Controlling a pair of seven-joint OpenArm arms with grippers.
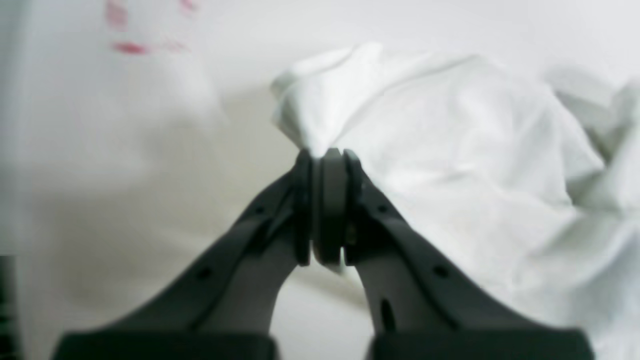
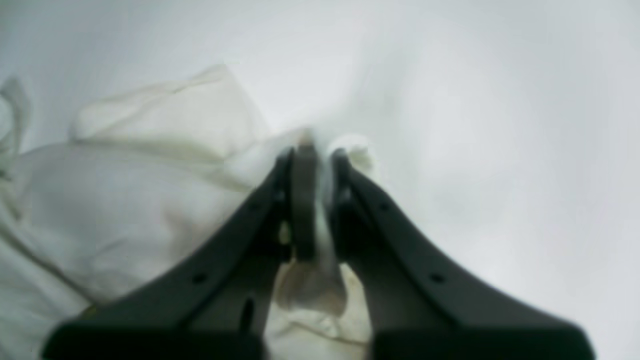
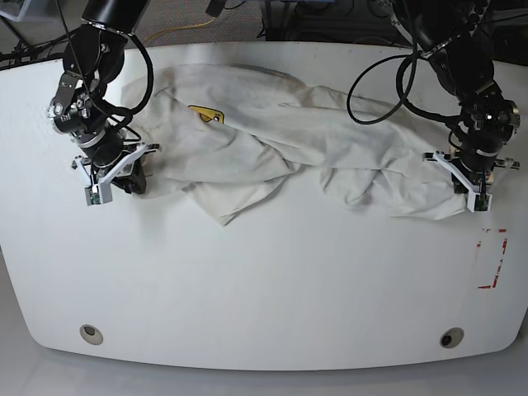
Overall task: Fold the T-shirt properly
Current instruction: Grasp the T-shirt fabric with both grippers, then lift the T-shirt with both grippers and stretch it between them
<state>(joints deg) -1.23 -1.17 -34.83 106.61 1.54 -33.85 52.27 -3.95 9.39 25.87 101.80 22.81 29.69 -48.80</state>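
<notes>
The off-white T-shirt [image 3: 272,140] lies crumpled across the far half of the white table, with a bit of its yellow graphic [image 3: 206,114] showing. At the shirt's right end, my left gripper [image 3: 464,188] is shut on a bunched corner of cloth. In the left wrist view this gripper [image 1: 327,155] pinches a peak of the T-shirt [image 1: 450,150]. My right gripper [image 3: 139,177] is shut on the shirt's left end. The right wrist view shows that gripper [image 2: 312,152] with cloth of the T-shirt [image 2: 150,165] squeezed between its fingers and hanging below them.
Red tape marks [image 3: 492,260] sit on the table [image 3: 264,280] near its right edge, and they also appear blurred in the left wrist view [image 1: 130,47]. Two round holes [image 3: 91,333] lie near the front edge. Cables trail behind the table.
</notes>
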